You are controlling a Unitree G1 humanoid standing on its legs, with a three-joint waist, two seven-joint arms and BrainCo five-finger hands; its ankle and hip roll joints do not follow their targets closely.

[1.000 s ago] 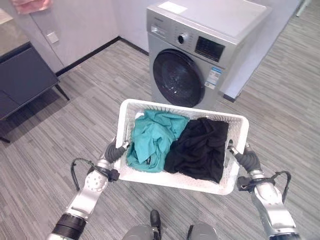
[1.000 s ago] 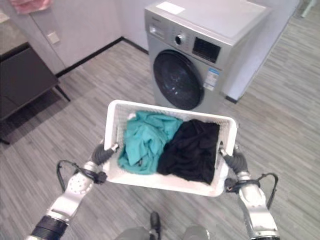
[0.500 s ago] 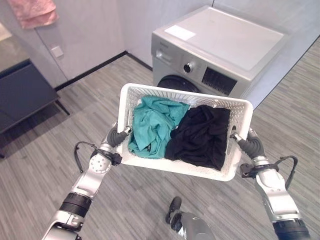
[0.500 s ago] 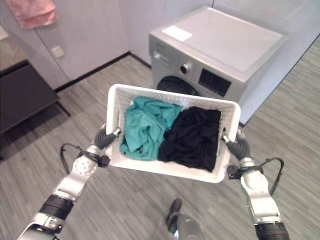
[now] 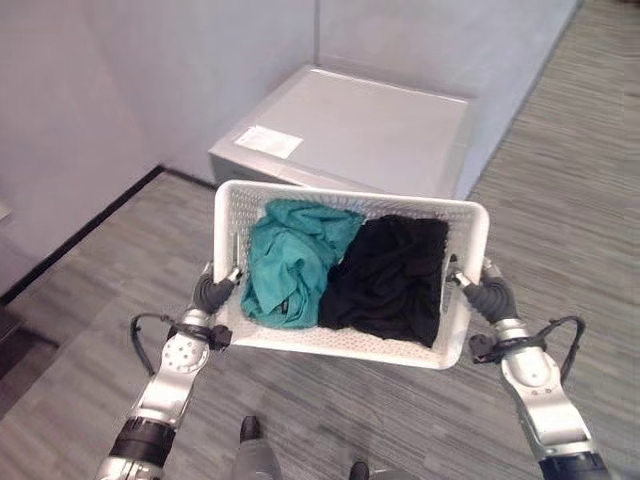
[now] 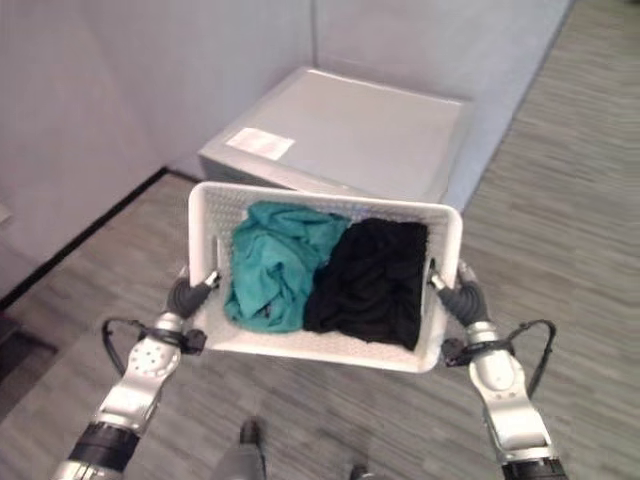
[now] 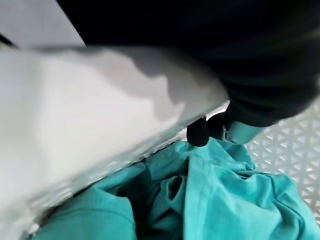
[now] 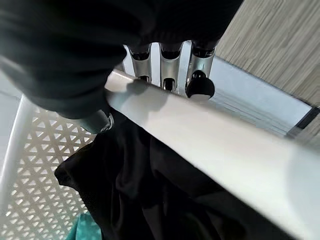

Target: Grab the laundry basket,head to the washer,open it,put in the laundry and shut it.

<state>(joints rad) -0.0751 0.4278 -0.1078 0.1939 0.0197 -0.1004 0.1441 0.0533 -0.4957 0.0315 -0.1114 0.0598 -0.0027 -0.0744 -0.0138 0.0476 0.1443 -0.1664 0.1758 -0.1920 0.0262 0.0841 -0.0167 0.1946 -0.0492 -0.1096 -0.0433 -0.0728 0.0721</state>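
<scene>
Above the floor [image 5: 560,230], white basket [image 5: 462,300] before washer [image 5: 380,130], teal cloth [image 5: 290,255] beside black cloth [image 5: 390,275] inside, left hand [image 5: 212,292] and right hand [image 5: 487,295] fingers curled round its end rims

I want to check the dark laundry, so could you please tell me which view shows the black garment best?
The left eye view: the black garment lies whole in the basket's right half, beside the teal garment. The right eye view matches it. The right wrist view shows only folds of it below the right hand.
</scene>
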